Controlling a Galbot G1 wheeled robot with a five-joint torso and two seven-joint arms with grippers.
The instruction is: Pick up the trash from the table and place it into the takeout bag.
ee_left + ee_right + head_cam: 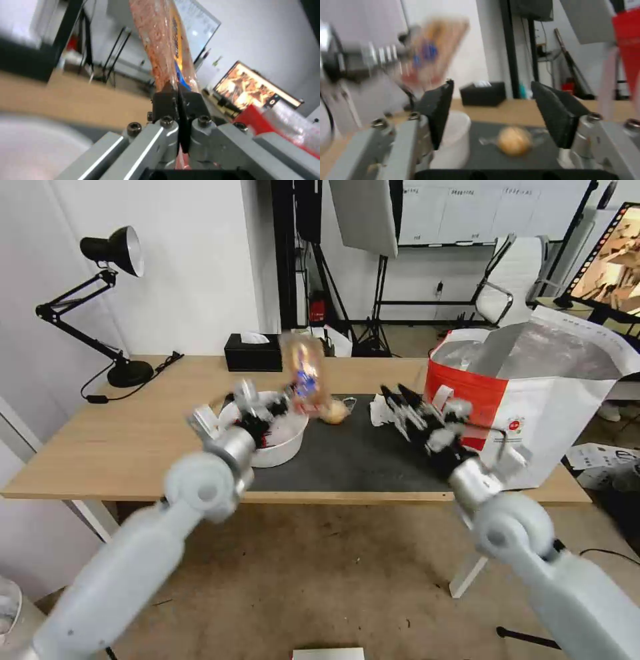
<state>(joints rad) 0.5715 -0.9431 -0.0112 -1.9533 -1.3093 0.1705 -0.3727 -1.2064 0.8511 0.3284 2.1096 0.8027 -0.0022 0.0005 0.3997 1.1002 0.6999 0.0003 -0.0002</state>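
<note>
My left gripper (288, 399) is shut on the clear plastic food wrapper with orange and blue print, holding it upright above the white bowl (273, 443). In the left wrist view the jaws pinch the wrapper (160, 45) at its lower edge. My right gripper (399, 403) hovers open over the dark mat (353, 460), beside the takeout bag (533, 413). Between its open fingers the right wrist view shows the yellowish wrapped lump (514, 141) on the mat. A crumpled white tissue (379, 410) lies by the right fingers.
A black tissue box (252, 355) stands at the back of the table (133, 433). A black desk lamp (110, 300) is at the far left. The takeout bag stands open at the table's right end, near its edge.
</note>
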